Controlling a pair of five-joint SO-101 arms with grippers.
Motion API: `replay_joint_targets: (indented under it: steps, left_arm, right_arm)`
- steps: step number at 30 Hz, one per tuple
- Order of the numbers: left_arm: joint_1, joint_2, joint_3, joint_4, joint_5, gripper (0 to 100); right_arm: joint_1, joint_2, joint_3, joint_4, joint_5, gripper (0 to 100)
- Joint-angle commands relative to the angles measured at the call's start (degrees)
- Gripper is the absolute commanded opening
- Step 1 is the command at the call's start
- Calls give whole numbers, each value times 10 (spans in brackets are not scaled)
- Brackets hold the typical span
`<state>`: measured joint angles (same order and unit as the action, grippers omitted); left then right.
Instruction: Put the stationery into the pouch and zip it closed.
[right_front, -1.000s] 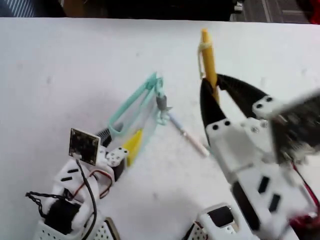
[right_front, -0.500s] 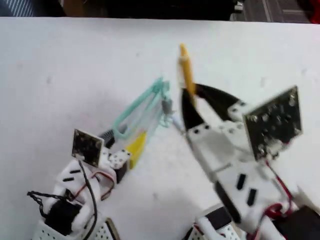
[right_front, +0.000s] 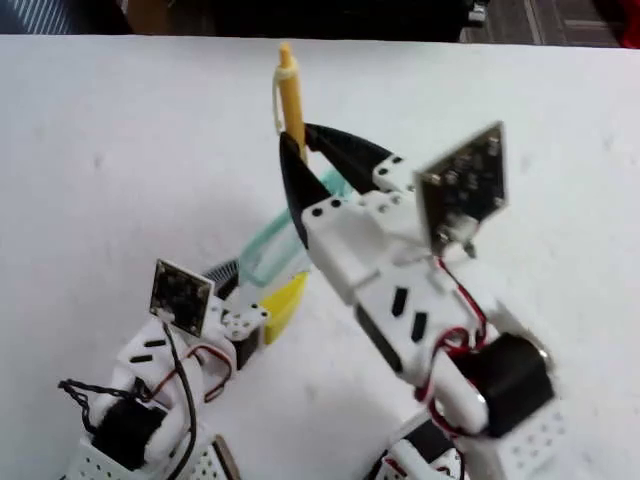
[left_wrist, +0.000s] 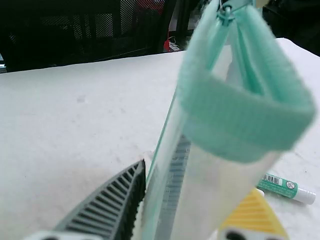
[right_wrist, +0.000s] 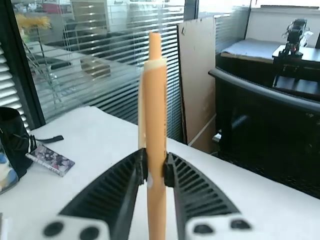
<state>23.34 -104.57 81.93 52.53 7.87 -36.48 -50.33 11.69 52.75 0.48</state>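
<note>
Note the white table under both arms, matte and plain. Past its far edge, see dark mesh furniture in the left wrist view. In the right wrist view, see window blinds, plus a black bag and a booklet lying on the table.

Locate the pouch: clear, teal-edged, standing on edge, zip tracks parted. Find the left gripper clamped on the pouch's near end, grey finger on one face and yellow finger on the other. Find the right gripper just beyond the pouch's far end, pinching the yellow pen, with the barrel running toward the table's far edge.

From the high view, read how both grippers stand relative to the pouch. From the left wrist view, pick out a green-and-white marker lying on the table beside the pouch. From the right wrist view, confirm both fingers pressed flat against the pen barrel.

Count open table on the pouch's side away from the right gripper, and beyond the pen tip up to the far edge.
</note>
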Motion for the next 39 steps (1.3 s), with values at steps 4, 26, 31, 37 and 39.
replay_joint_targets:
  steps: [4, 26, 31, 37, 39]
  left_arm:
    - [8, 2, -4, -10, -4, 245]
    - [-31, 2, -4, -26, -2, 245]
    - [-31, 2, -4, -25, -2, 245]
    - [-31, 2, -4, -25, -2, 245]
    - [-31, 2, -4, -25, -2, 245]
  right_arm:
    - [-5, -12, 55, -20, -5, 17]
    - [-105, -28, 156, 118, 156, 17]
    - [-62, -4, 166, 118, 156, 17]
    - [-54, -27, 125, 148, 157, 142]
    - [-54, -43, 104, 154, 157, 254]
